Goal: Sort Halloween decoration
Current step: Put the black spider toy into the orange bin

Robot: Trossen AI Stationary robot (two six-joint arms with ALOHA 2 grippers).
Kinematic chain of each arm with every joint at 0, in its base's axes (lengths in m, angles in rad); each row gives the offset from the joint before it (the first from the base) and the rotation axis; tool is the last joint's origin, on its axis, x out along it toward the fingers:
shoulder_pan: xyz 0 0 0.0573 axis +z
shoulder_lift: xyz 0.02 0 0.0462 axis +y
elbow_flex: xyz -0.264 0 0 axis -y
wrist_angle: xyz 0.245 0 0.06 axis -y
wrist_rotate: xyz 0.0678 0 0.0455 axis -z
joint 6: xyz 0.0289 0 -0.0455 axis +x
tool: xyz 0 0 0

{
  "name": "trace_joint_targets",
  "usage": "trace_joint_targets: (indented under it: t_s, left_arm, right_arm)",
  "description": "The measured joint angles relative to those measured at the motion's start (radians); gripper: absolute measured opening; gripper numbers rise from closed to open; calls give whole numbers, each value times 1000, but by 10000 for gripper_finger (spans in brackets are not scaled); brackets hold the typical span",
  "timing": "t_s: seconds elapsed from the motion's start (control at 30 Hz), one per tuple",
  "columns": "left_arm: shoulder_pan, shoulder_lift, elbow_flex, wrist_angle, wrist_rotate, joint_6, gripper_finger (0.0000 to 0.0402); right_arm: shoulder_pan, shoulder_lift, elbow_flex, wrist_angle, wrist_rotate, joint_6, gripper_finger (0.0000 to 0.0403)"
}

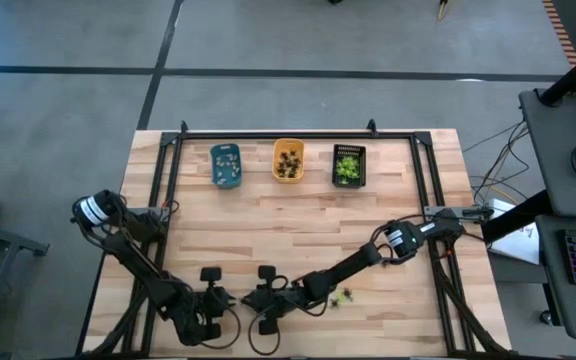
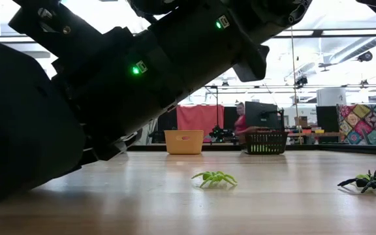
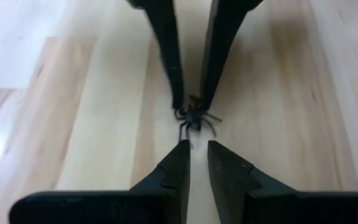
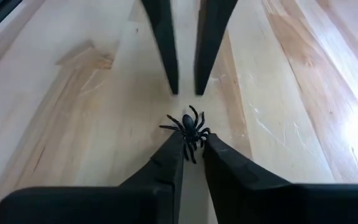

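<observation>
A black spider [image 4: 188, 127] sits at the tips of my right gripper [image 4: 192, 140], near the table's near edge. My left gripper [image 3: 198, 149] points at it from the table's left and stops a short way off, its fingers a narrow gap apart and touching nothing. The left wrist view shows the same spider [image 3: 194, 118] just off the right gripper's tips [image 3: 192, 107]. A yellow-green spider [image 1: 343, 296] lies on the table to the right, and another black spider [image 2: 371, 181] lies beside a green one. My right gripper has the black spider's hind legs [image 4: 191, 152] in the narrow gap between its two fingertips. The body sticks out beyond the tips. The fingers slant down from the table's right. Whether the spider is clear of the wood, I cannot tell.
Three small trays stand in a row near the far edge: a blue tray [image 1: 225, 165], an orange tray [image 1: 288, 160] and a black tray [image 1: 348, 165], each holding small figures. A black frame rail [image 1: 298, 133] runs behind them. In the room beyond, a person [image 2: 241, 124] shows.
</observation>
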Motion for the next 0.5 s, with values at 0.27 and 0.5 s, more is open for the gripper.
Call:
trace_joint_targets:
  t_s: [0.27,0.5]
  left_arm:
    - [-6,-113,0,-122,6,-30,40]
    - [-15,-252,1,-131,-72,5,40]
  right_arm:
    - [-2,-3,0,8,0,-9,47]
    - [-10,-8,-1,12,1,-5,44]
